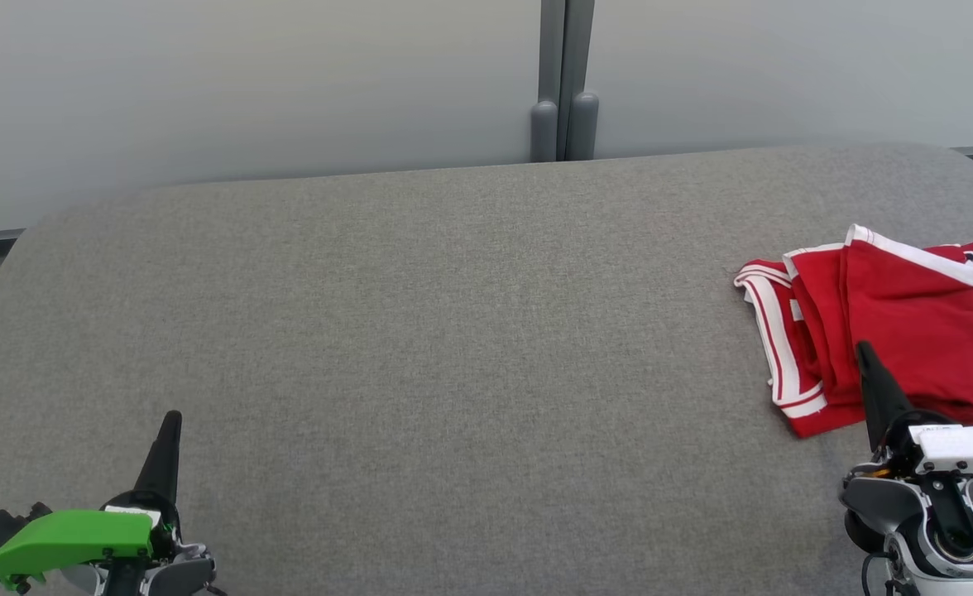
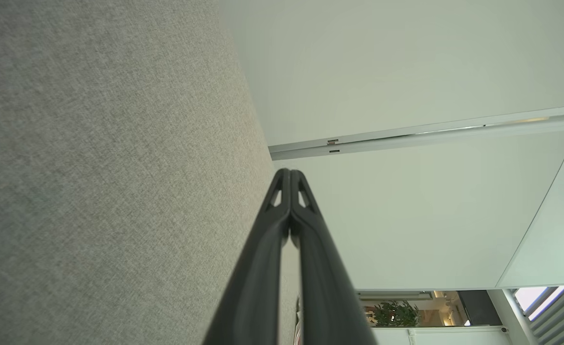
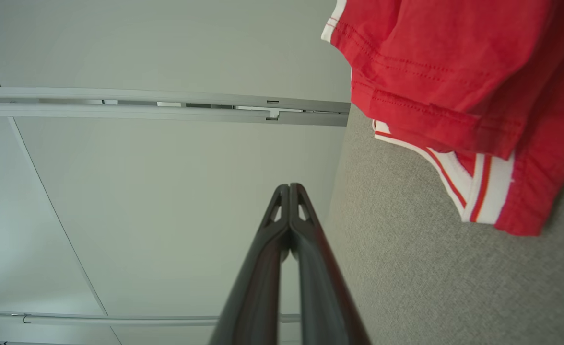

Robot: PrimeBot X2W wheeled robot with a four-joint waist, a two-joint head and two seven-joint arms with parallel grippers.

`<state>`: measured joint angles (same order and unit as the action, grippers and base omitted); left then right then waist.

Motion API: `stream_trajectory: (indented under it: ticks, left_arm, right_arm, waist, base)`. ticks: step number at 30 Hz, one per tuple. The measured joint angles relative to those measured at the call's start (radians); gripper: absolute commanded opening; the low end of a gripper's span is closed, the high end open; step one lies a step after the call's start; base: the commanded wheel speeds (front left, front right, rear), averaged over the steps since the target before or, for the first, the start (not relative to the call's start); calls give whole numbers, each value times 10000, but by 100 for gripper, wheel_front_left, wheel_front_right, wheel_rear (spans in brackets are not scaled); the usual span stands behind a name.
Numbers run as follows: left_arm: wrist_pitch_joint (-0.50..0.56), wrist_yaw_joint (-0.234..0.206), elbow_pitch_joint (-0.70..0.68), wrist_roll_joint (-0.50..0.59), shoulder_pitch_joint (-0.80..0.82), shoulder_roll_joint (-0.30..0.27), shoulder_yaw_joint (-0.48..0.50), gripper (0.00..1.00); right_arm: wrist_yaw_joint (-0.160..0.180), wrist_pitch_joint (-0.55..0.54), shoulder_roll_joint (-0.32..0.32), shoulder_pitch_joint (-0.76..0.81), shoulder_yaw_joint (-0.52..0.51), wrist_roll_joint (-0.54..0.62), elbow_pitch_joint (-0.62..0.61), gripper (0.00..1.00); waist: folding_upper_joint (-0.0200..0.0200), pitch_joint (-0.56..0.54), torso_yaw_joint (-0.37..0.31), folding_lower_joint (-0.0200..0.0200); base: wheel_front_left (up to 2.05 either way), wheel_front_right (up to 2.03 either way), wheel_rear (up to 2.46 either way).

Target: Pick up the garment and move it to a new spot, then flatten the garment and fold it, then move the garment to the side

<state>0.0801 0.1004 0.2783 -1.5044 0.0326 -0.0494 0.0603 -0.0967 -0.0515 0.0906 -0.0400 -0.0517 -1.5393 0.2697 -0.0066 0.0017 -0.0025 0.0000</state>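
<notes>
Fingers on both arms are pressed together and hold nothing. The left fingers (image 1: 164, 459) point up from the near left corner of the grey bench (image 1: 453, 331), and the left wrist view shows them (image 2: 267, 249) sealed tip to tip over bare cloth. The right fingers (image 1: 879, 393) rise at the near right corner, and the right wrist view shows them (image 3: 270, 249) sealed as well, just beside the garment (image 3: 454, 57) and aimed past it at the pale wall panels (image 1: 246, 83). Whether they brush it I cannot tell.

The red, white-trimmed garment (image 1: 892, 323) lies at the bench's right edge in stacked layers. It looks folded and parked aside, which likely leaves the middle free. The arms sit low and apart, probably resting at the task's end.
</notes>
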Motion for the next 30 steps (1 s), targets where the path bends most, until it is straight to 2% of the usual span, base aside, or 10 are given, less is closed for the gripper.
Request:
stream_trajectory:
  ticks: [9,30]
  left_arm:
    - [307,199,27,-976,295,75,159,0]
    - [307,228,35,-976,297,84,196,0]
  right_arm:
    - [-174,-286,-280,-141,-430,-915,21,0]
    - [-176,-286,-280,-142,-451,-918,79,0]
  waist:
    - [0,9,26,0]
    - [0,7,25,0]
  base:
    - [0,0,0]
    - [0,0,0]
